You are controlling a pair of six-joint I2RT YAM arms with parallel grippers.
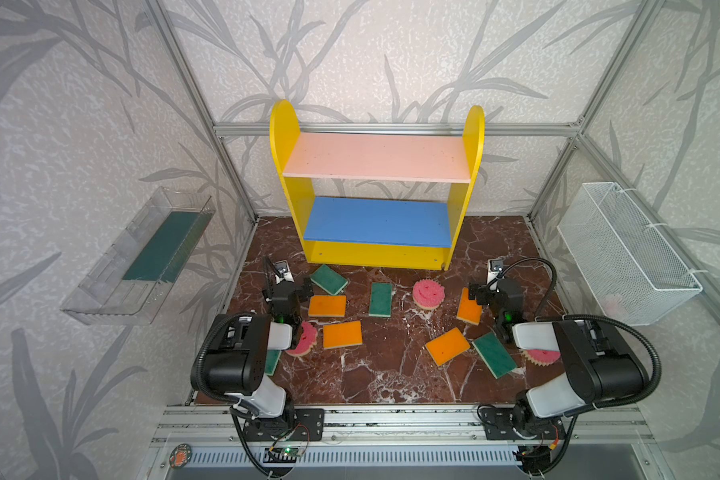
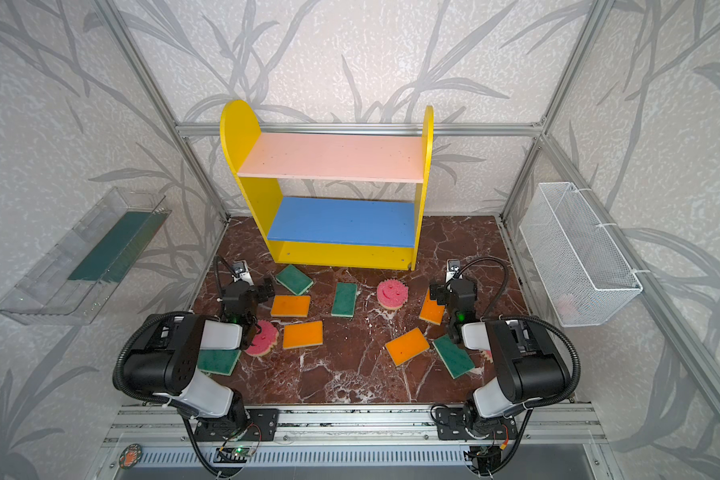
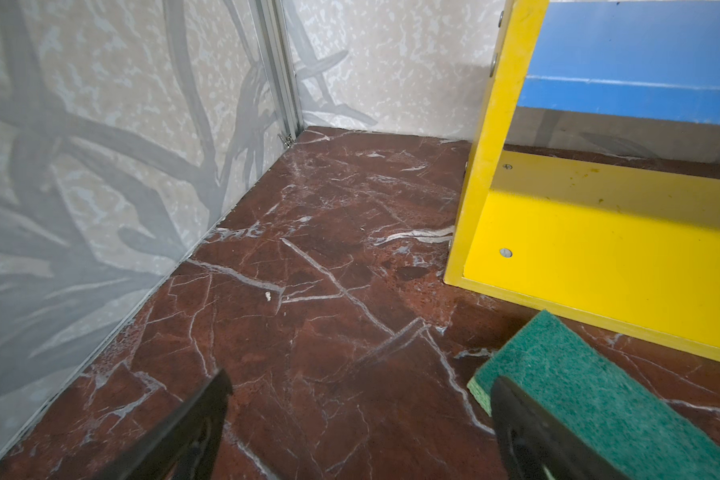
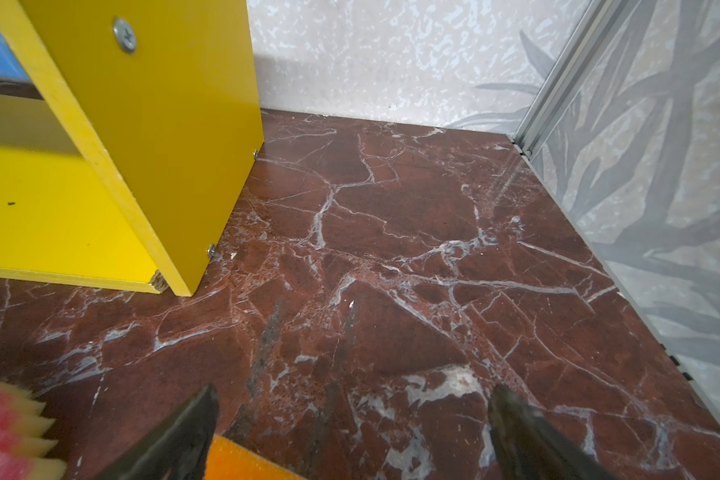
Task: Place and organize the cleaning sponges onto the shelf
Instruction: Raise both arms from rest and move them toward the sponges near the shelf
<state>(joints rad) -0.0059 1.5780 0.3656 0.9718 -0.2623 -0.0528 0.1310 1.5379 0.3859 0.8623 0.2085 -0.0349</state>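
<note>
The shelf point(image 1: 375, 255) stands at the back of the marble floor, its pink and blue boards bare. Sponges lie scattered in front of it: orange ones point(image 1: 327, 306) point(image 1: 342, 334) point(image 1: 447, 345), green-topped ones point(image 1: 329, 279) point(image 1: 380, 299) point(image 1: 494, 354), and a pink smiley one point(image 1: 428, 294). Two more pink ones point(image 1: 306, 340) point(image 1: 541, 356) are half hidden under the arms. My left gripper point(image 1: 287, 289) point(image 3: 362, 378) is open and empty, one finger beside a green sponge point(image 3: 591, 395). My right gripper point(image 1: 495, 291) point(image 4: 355, 388) is open and empty, next to an orange sponge point(image 1: 469, 309) point(image 4: 242, 461).
A clear plastic tray point(image 1: 100, 291) holding a long dark green strip point(image 1: 163, 245) hangs on the left wall. On the right wall hangs a white wire basket point(image 1: 628, 253). Aluminium posts frame the corners, and a rail point(image 1: 391, 419) runs along the front edge.
</note>
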